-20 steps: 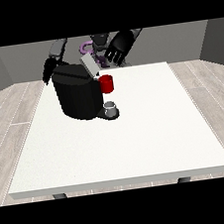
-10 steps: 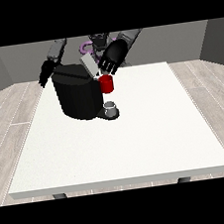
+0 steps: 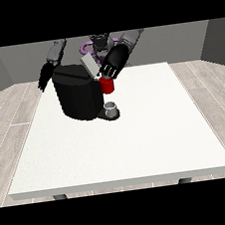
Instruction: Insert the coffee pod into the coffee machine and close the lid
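Note:
The black coffee machine (image 3: 78, 95) stands on the white table (image 3: 138, 141), left of centre towards the back. Its grey lid (image 3: 89, 65) is tilted up at the top. A red cylinder (image 3: 107, 86) sits at the machine's front, above a small grey cup (image 3: 112, 108) on the machine's base. The hand at the view's right (image 3: 113, 62) is beside the lid and over the red cylinder, its fingers pointing down and reaching the lid's edge. The hand at the view's left (image 3: 45, 76) hangs beside the machine's far left side with straight fingers. I cannot make out a separate coffee pod.
The robot's torso (image 3: 97, 42) is behind the machine at the table's far edge. The table's white surface stretches in front of and to the right of the machine. Wooden floor surrounds the table.
The hand at the view's right has come down and to the left to just above the red cylinder, beside the raised lid. The other hand has barely shifted.

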